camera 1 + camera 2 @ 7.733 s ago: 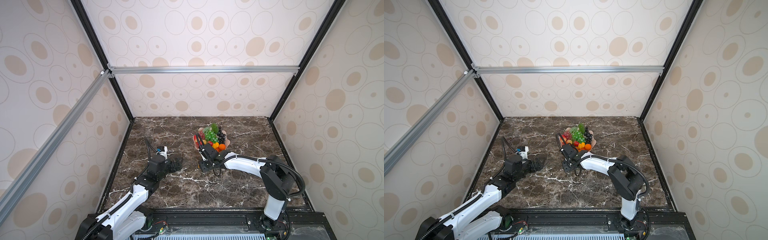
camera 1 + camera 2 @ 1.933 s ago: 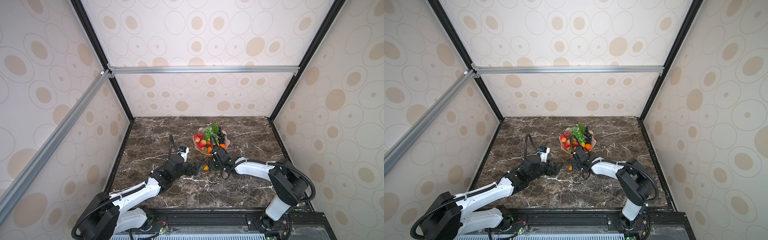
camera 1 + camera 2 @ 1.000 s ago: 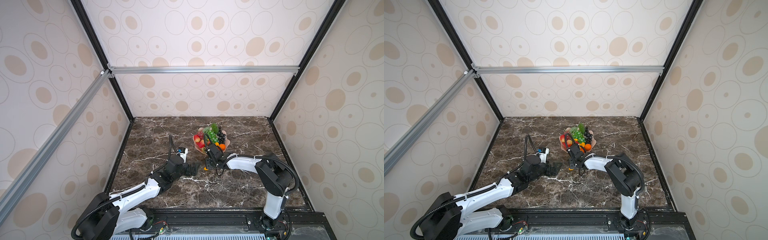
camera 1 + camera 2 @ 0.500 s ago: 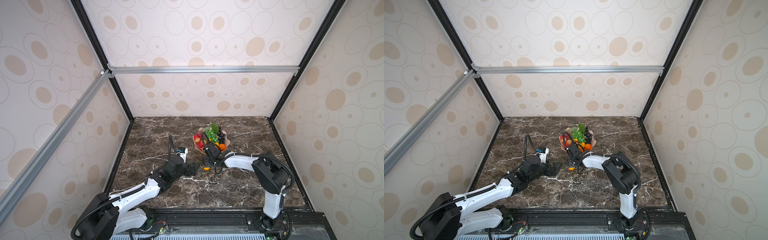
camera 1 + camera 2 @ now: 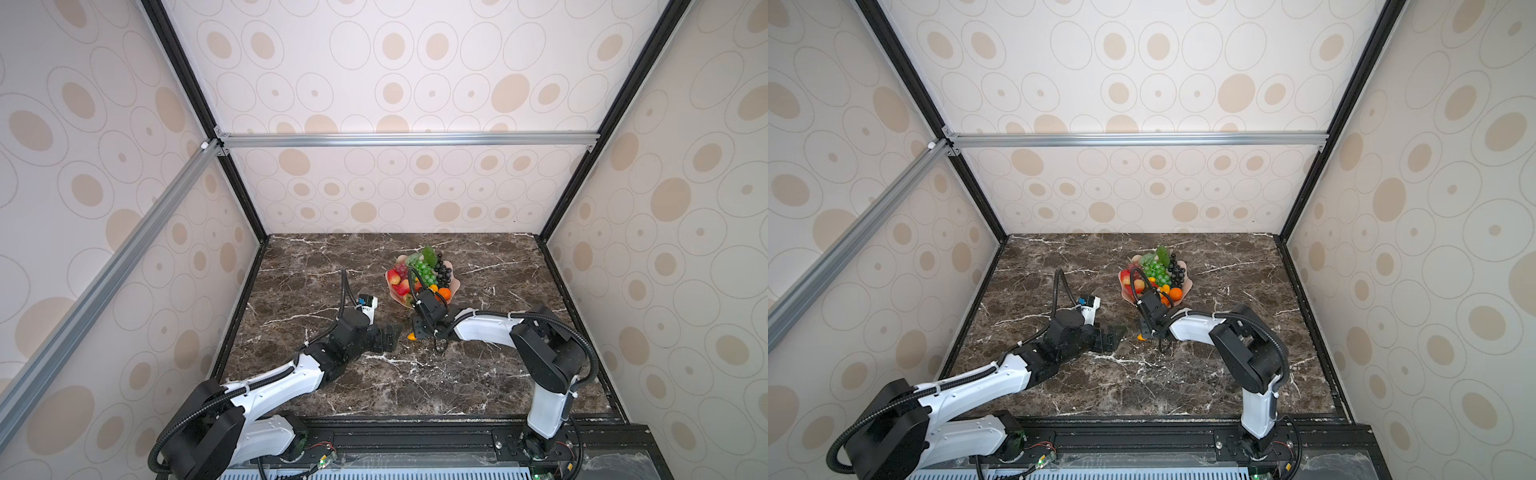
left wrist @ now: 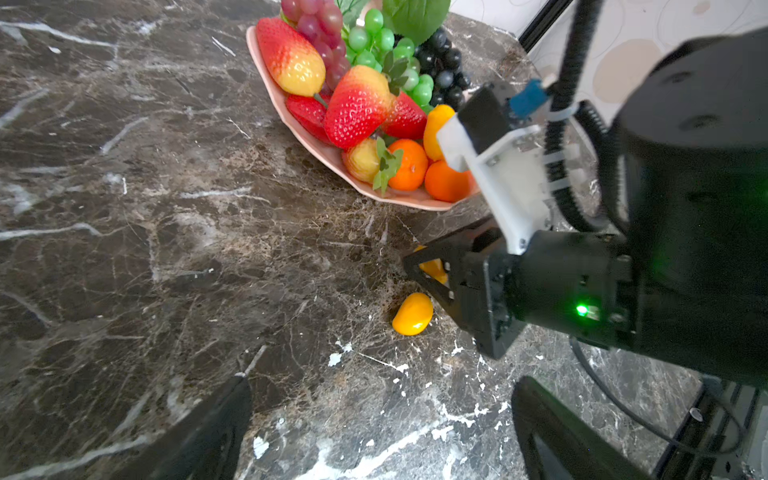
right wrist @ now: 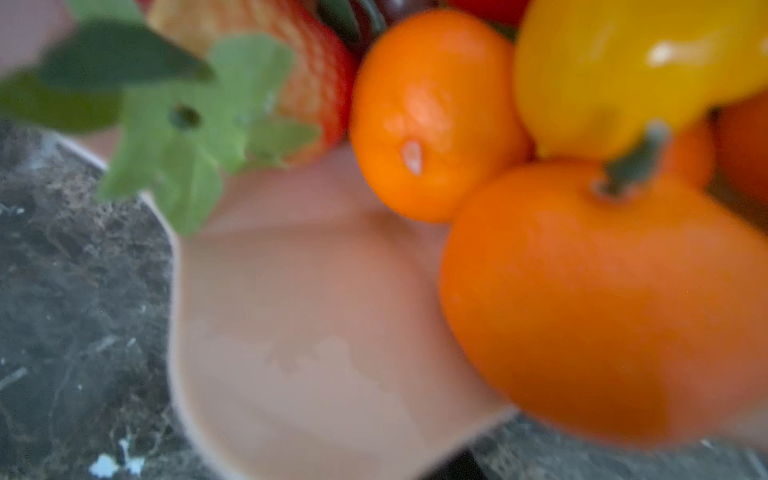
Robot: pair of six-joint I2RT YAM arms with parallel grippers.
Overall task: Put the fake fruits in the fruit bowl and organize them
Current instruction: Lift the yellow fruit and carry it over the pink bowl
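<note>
The loose yellow oval (image 6: 412, 313) lies on the tabletop (image 6: 166, 249) outside the rim of the bowl (image 6: 399, 200). The strawberries (image 6: 357, 108), tangerines (image 6: 409, 166) and grapes (image 6: 374, 41) are already piled inside. The oval's long axis runs slantwise, with one end pointing at the nearest finger of the right pincer (image 6: 440, 286), which stands just beside it — touching or barely apart, I can't say. In both top views the oval sits between the two pincers, the right one plainly nearer. My left pincer (image 6: 382, 384) faces it from the other side, jaws wide and empty. A scrap of yellow-orange (image 6: 432, 268) shows through the right finger's frame. I judge it may be another oval between the jaws, but whether they grip it I cannot tell. The right wrist view is no help — it is blurred, filled with a tangerine and the bowl's rim, and its own fingers are out of frame. In the top views the oval is too small to read how it lies.
</note>
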